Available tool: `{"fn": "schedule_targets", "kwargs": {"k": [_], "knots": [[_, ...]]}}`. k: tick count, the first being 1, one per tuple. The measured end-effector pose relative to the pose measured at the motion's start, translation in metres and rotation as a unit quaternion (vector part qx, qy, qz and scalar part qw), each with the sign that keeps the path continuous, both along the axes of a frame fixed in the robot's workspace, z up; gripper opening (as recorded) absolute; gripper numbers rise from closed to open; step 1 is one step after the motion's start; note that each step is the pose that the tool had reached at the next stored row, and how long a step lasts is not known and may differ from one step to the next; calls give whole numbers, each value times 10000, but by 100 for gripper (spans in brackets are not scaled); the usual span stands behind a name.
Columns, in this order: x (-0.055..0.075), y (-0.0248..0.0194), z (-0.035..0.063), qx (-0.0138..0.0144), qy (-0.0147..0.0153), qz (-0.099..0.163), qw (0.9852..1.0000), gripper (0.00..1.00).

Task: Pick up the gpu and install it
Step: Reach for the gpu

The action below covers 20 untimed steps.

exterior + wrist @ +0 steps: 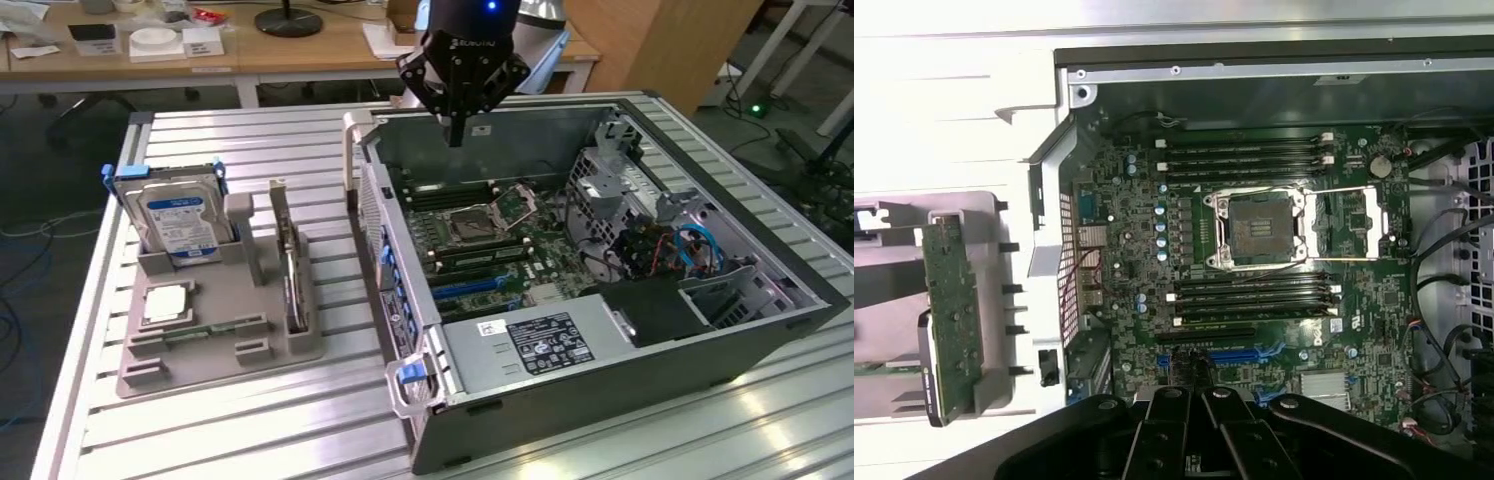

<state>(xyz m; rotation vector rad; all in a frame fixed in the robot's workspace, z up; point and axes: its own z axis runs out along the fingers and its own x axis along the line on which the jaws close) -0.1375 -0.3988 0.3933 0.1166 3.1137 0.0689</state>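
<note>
The gpu (288, 262) stands on its long edge in a slot of the grey holder (220, 350), on the exterior view's left beside the open computer case (747, 350). In the wrist view the gpu (952, 318) shows as a narrow green-faced card well off to the side of the motherboard. My gripper (455, 136) hangs shut and empty over the motherboard (514, 245). Its dark fingers (1199, 400) come together over the blue expansion slots (1239, 355).
A silver hard drive (175, 225) with a blue-white label stands in the holder's back corner. A processor (163, 303) and a memory stick (200, 330) lie in front of it. A power supply (534, 345) and cables (694, 250) fill the case's near side. Desks stand behind.
</note>
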Motion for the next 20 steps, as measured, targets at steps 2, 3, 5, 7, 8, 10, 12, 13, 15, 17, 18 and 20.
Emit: {"fn": "schedule_targets", "kwargs": {"k": [2, 3, 5, 7, 8, 10, 12, 13, 15, 17, 18, 20], "knots": [[-12, 0, 0, 0, 0, 0, 10000, 11], [-19, 0, 0, 0, 0, 0, 10000, 11], [-32, 0, 0, 0, 0, 0, 10000, 11], [-44, 0, 0, 0, 0, 0, 10000, 11], [-49, 0, 0, 0, 0, 0, 10000, 11], [-60, 0, 0, 0, 0, 0, 10000, 11], [-72, 0, 0, 0, 0, 0, 10000, 11], [-79, 0, 0, 0, 0, 0, 10000, 11], [-92, 0, 0, 0, 0, 0, 10000, 11], [-101, 0, 0, 0, 0, 0, 10000, 11], [-106, 0, 0, 0, 0, 0, 10000, 11], [-116, 0, 0, 0, 0, 0, 10000, 11]]}}
